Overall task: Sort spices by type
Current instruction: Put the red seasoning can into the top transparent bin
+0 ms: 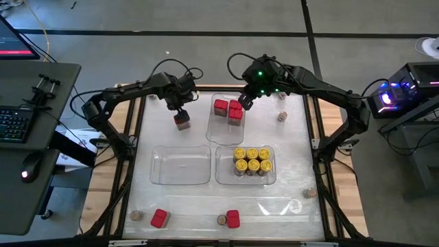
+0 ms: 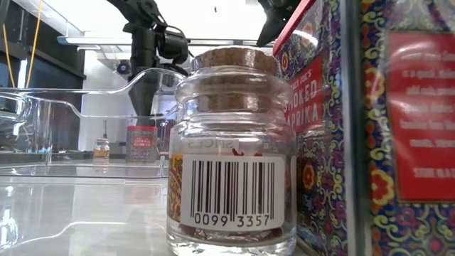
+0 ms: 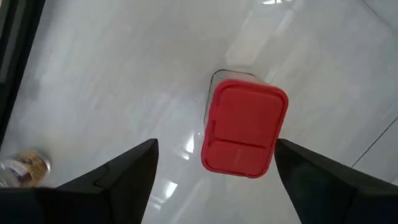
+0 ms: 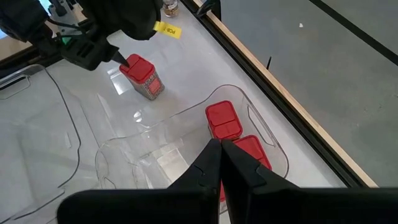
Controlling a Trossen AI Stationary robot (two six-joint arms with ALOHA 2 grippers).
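Fingers of the left gripper (image 3: 214, 165) stand spread wide, and a red spice box (image 3: 244, 127) stands upright on the white table (image 3: 112, 74) right between them, touched by neither. The right gripper (image 4: 221, 163) hangs with its fingers pressed together, empty, high above and to the side of three red boxes (image 4: 224, 119) inside a clear tray (image 4: 264, 134).

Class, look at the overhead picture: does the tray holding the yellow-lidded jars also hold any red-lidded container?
No: the tray holds only yellow-lidded jars; the red-lidded containers sit in another tray.
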